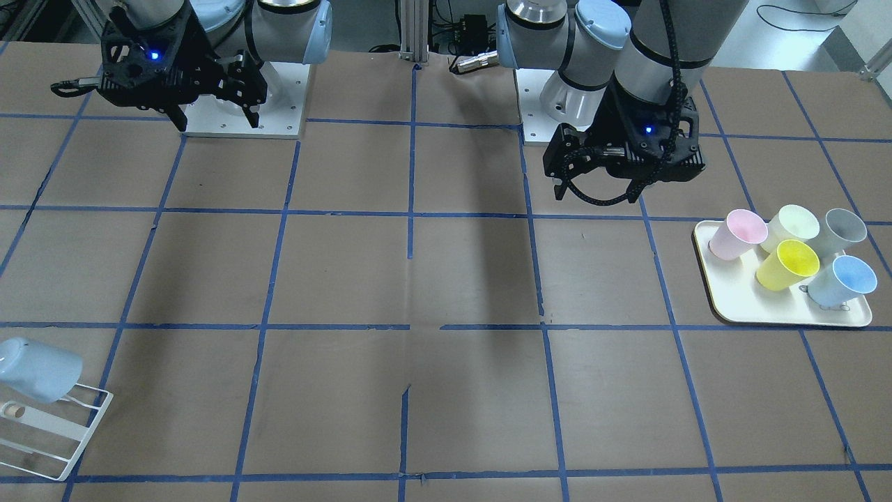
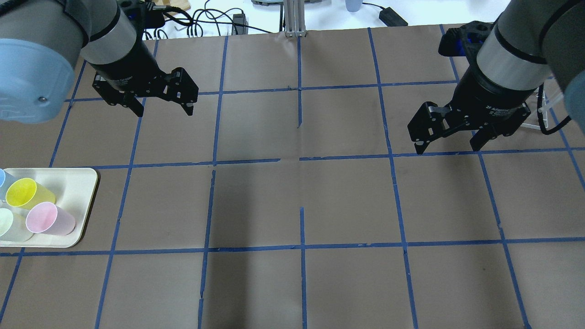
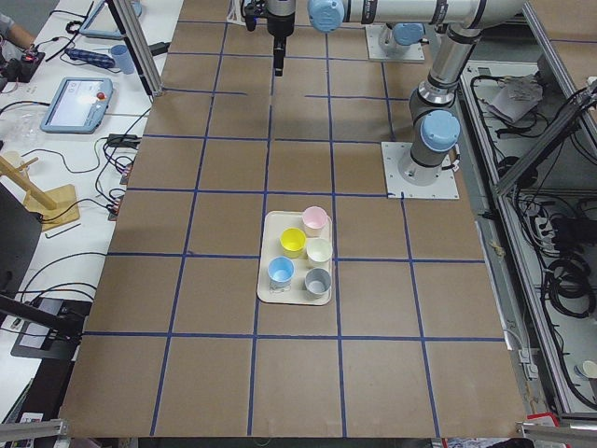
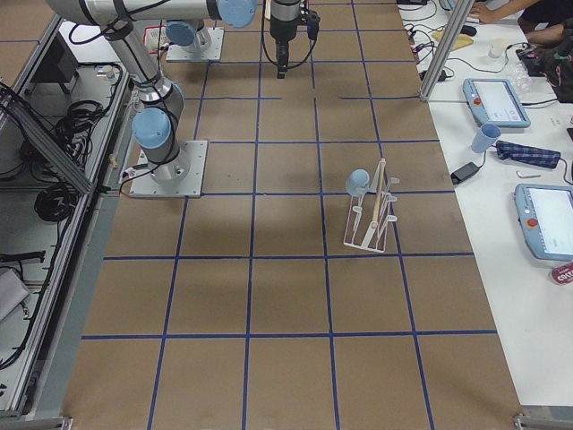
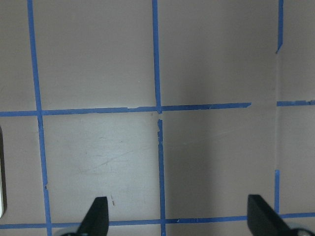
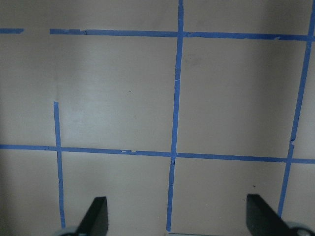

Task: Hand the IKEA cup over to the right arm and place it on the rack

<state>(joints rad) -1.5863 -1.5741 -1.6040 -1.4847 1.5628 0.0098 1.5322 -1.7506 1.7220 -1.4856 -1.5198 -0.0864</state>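
The pale sky-blue IKEA cup (image 1: 36, 367) hangs mouth-down and tilted on a peg of the white wire rack (image 1: 66, 436), on the table on the right arm's side. It shows on the rack's far end in the exterior right view (image 4: 359, 181), with the rack (image 4: 372, 222) below it. My right gripper (image 1: 216, 120) (image 2: 448, 147) is open and empty, raised above the table away from the rack. My left gripper (image 1: 594, 192) (image 2: 163, 109) is open and empty too. Both wrist views show only open fingertips (image 5: 97, 216) (image 6: 96, 216) over bare table.
A cream tray (image 1: 725, 296) (image 2: 84, 183) (image 3: 269, 291) on the left arm's side holds pink (image 1: 735, 233), yellow (image 1: 791, 263), pale green, grey and light blue cups. Blue tape lines grid the brown table. Operators' tablets lie on a side table (image 4: 497, 98).
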